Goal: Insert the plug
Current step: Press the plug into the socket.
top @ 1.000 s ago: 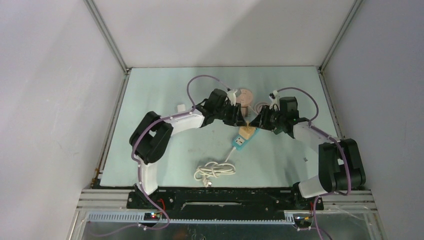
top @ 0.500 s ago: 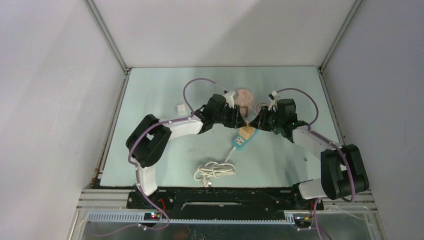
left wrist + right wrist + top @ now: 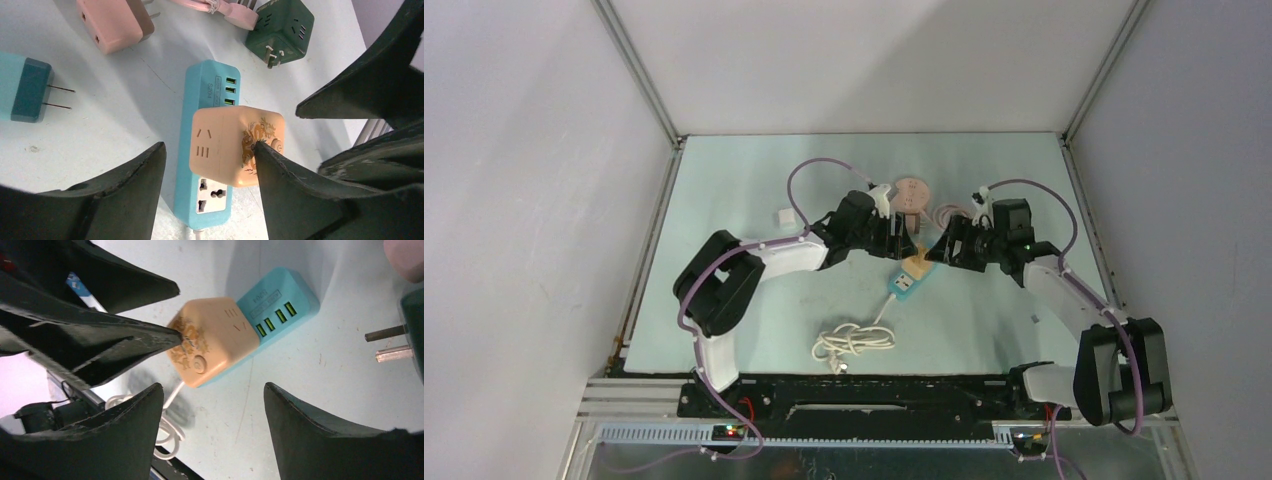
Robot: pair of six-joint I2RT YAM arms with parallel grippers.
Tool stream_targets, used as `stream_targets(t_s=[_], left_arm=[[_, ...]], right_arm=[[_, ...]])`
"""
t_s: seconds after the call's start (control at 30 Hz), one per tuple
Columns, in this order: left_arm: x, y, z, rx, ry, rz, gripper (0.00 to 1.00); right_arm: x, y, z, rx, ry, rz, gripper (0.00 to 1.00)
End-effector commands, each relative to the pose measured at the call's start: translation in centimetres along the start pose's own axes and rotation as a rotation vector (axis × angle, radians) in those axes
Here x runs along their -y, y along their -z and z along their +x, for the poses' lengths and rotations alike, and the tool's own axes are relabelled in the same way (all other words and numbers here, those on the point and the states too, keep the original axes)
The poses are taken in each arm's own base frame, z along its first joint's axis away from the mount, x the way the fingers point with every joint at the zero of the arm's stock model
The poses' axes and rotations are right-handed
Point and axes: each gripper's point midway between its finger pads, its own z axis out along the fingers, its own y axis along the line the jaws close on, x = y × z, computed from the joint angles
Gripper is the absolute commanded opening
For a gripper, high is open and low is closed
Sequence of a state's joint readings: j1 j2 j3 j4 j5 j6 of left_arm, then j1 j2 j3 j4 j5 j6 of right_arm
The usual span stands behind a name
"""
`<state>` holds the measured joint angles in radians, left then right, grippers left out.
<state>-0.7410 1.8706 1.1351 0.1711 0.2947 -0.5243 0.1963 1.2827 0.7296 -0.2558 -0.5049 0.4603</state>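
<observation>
A peach cube plug [image 3: 235,145] with a gold dragon print sits on the blue power strip [image 3: 207,90], above its sockets and below its green USB ports. My left gripper [image 3: 209,147] straddles the plug, open; its right finger [image 3: 280,175] touches the printed side and the left finger stands apart. From above, the plug [image 3: 916,264] and strip [image 3: 906,283] lie between both grippers. My right gripper [image 3: 212,387] is open over bare table, nothing between its fingers, with the plug [image 3: 210,340] and strip [image 3: 280,302] beyond its tips.
Loose adapters lie behind the strip: a pink one [image 3: 112,22], a teal two-pin plug [image 3: 25,87] and a dark green cube [image 3: 280,30]. The strip's white cord [image 3: 854,340] is coiled toward the near edge. A small white block [image 3: 785,215] sits far left.
Both grippers have opened. The right gripper has drawn back to the right, away from the plug. The plug stays on the strip.
</observation>
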Motion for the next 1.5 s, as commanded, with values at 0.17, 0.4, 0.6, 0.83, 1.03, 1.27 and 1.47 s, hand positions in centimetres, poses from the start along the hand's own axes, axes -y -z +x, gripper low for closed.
stream_targets(t_s=[0.17, 0.4, 0.6, 0.83, 1.03, 1.27, 1.47], left_arm=[[1.8, 1.7, 3.6, -0.132, -0.013, 0.081, 0.8], [1.2, 0.9, 3.8, -0.147, -0.016, 0.063, 0.73], [0.8, 0.8, 2.8, -0.113, -0.025, 0.053, 0.77], [2.0, 0.6, 1.0, -0.104, -0.037, 0.112, 0.7], [2.9, 0.7, 0.7, -0.113, -0.053, 0.144, 0.69], [3.0, 1.0, -0.4, -0.058, -0.049, 0.128, 0.73], [2.7, 2.0, -2.7, 0.008, -0.047, 0.079, 0.73]], right_arm=[[-2.9, 0.7, -1.0, 0.021, -0.066, -0.168, 0.75], [-0.8, -1.3, -0.6, -0.008, -0.112, -0.112, 0.67], [0.7, -2.6, -0.5, -0.014, -0.14, -0.086, 0.64], [1.2, -3.2, -0.6, -0.021, -0.158, -0.092, 0.5], [1.9, -3.7, 0.0, -0.044, -0.165, -0.076, 0.42], [2.8, -4.0, 0.7, -0.061, -0.163, -0.038, 0.39], [3.0, -4.1, 1.3, -0.075, -0.148, -0.018, 0.38]])
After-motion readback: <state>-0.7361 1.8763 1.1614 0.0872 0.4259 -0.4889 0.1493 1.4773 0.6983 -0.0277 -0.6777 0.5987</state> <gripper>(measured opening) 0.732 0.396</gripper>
